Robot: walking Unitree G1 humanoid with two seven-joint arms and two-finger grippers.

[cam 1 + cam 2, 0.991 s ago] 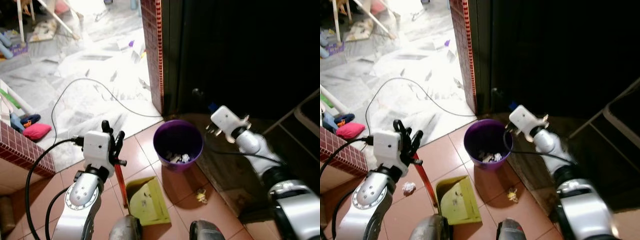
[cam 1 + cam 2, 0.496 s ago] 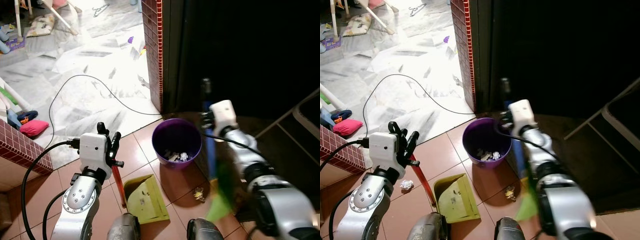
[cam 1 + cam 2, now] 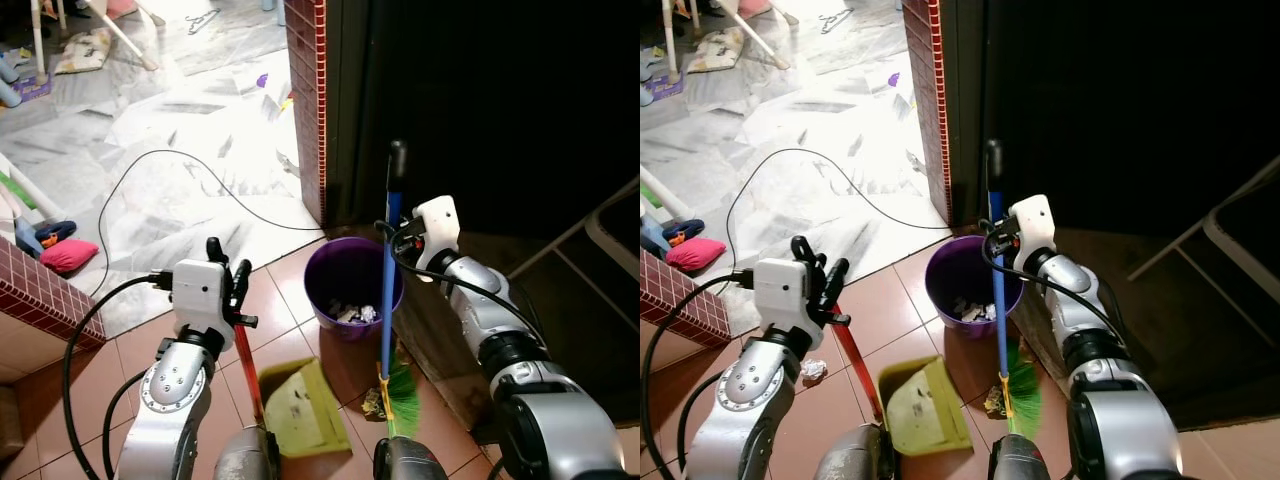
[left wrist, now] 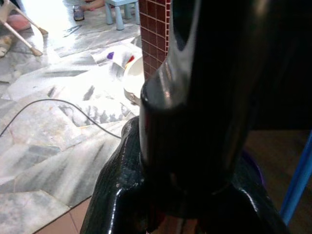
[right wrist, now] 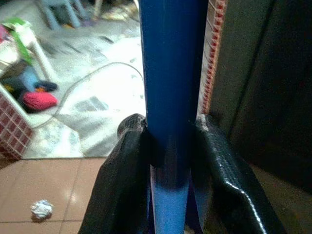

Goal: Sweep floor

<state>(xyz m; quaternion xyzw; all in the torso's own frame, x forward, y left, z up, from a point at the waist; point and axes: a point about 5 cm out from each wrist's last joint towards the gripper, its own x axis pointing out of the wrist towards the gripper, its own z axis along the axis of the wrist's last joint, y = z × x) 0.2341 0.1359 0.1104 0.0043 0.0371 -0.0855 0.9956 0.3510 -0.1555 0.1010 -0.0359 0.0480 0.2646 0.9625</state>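
On the terracotta tile floor (image 3: 280,300) I see a purple bin (image 3: 354,287). My right gripper (image 5: 168,146) has its jaws clenched on the broom (image 3: 387,290) beside the bin; my left gripper (image 3: 236,292) clamps the dustpan (image 3: 298,405) handle.

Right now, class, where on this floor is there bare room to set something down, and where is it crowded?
Free: the tiles between the left gripper and the bin, and the marble inside the cable loop. Crowded: ahead of the feet, where dustpan, broom, scraps and bin bunch together.
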